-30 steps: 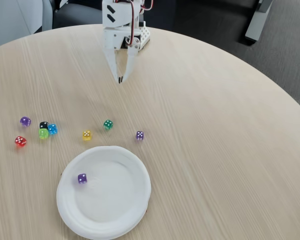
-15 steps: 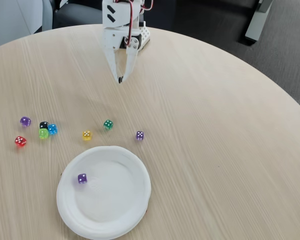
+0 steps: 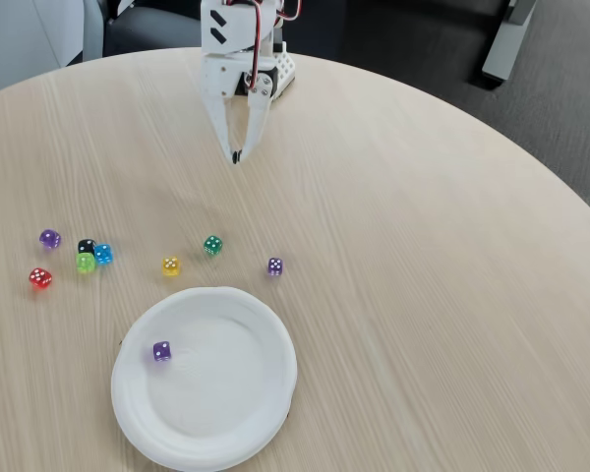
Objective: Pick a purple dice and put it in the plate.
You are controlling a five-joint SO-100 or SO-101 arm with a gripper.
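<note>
Fixed view, looking down on a round pale-wood bench [image 3: 423,295]. White arm at the far edge; its hand [image 3: 236,156] hangs point-down above the wood, the two tapered fingers drawn together at the tips, nothing between them, well apart from every die.

Purple dice [image 3: 162,351]: small deep-purple cube, translucent, white pips on the upper face. It sits inside the plate [image 3: 265,393], on the flat floor close to the left rim as this view shows it. Plate is round, white paper, raised crimped rim, near the front edge of the bench and far wider than any die.

Second, paler purple die [image 3: 275,266] on bare wood just beyond the plate's far right rim, not touching it. Green die [image 3: 212,245] and yellow die [image 3: 171,265] to its left, each apart from the other.

Further left, a cluster: black die [image 3: 87,246], blue die [image 3: 103,254] and lime die [image 3: 86,263] packed close, apparently touching. Rounder violet die [image 3: 49,238] just left of them; red die [image 3: 40,278] nearer the front.
</note>
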